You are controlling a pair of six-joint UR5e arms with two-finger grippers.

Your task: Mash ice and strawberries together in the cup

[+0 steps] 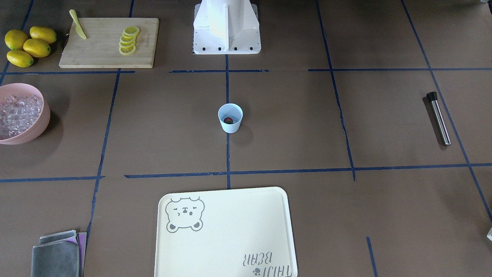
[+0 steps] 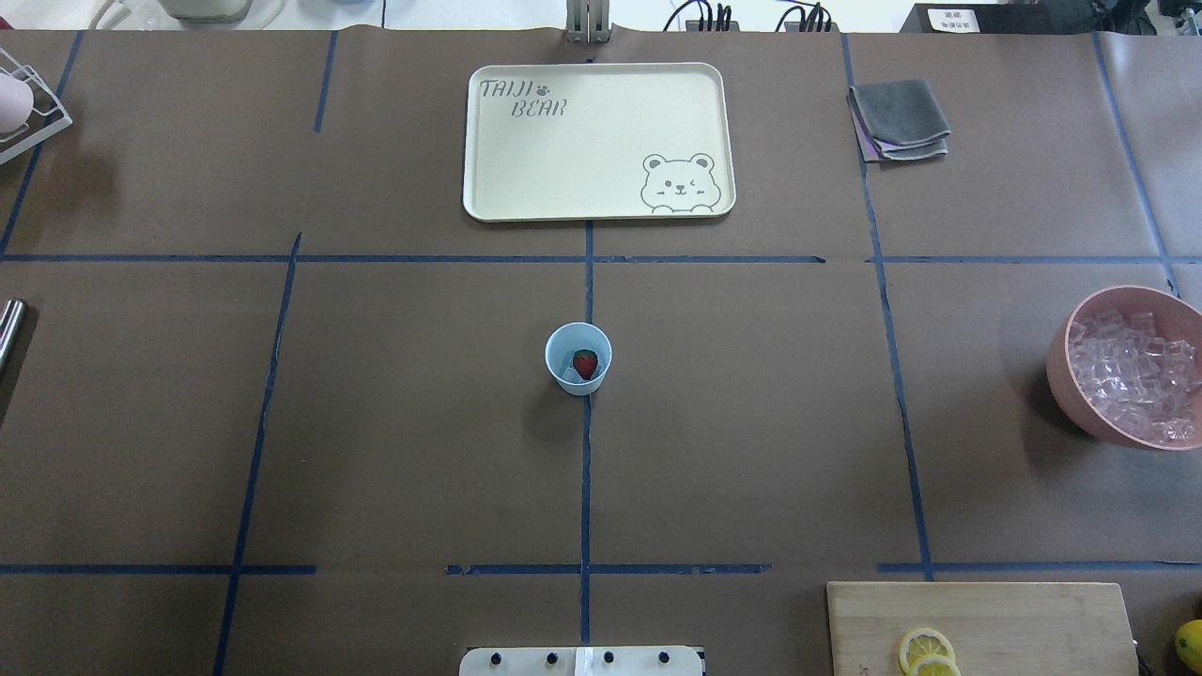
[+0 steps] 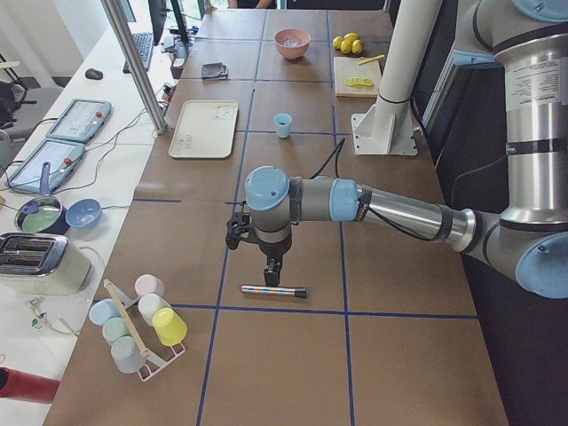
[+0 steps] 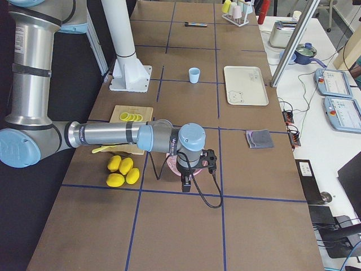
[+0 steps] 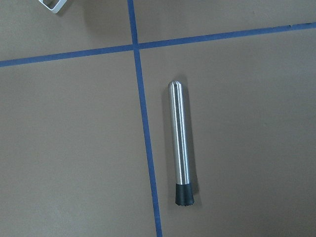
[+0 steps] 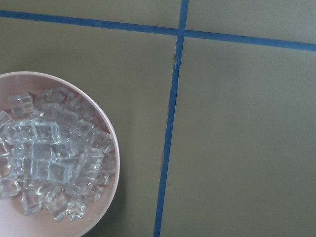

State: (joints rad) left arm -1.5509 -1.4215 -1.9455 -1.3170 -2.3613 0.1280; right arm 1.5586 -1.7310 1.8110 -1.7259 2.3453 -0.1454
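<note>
Progress: early, by my reading; the cup is loaded but no mashing has begun.
Cup: the pale-blue tumbler (image 2: 578, 358) stands upright at the table's centre in the overhead view, on the blue tape line, with no gripper near it.
Strawberry: one dark-red berry (image 2: 585, 363) lies inside the tumbler and looks whole and uncrushed.
Ice cubes: most of them (image 2: 1132, 376) sit heaped in the pink bowl (image 2: 1056, 361), at 3 o'clock from the cup and well apart. A pale glassy patch at the berry's 8 o'clock inside the cup may be ice, but it is too small to be sure.
Muddler: the steel rod with a black toothed tip (image 5: 180, 148) lies flat on the paper at 9 o'clock from the cup, well apart, and nothing holds it.
Left gripper: it (image 3: 272, 273) hangs well above the muddler without touching it. Only the side camera shows it, so I cannot tell how far its jaws are spread.
Right gripper: it (image 4: 186, 185) hovers beside the pink bowl. It too shows only from the side, so I cannot tell whether the claw is wide or narrow, but it is holding nothing.
Left to do: likely picking up the muddler, bringing it to the cup and pressing down. More ice may be needed first.
</note>
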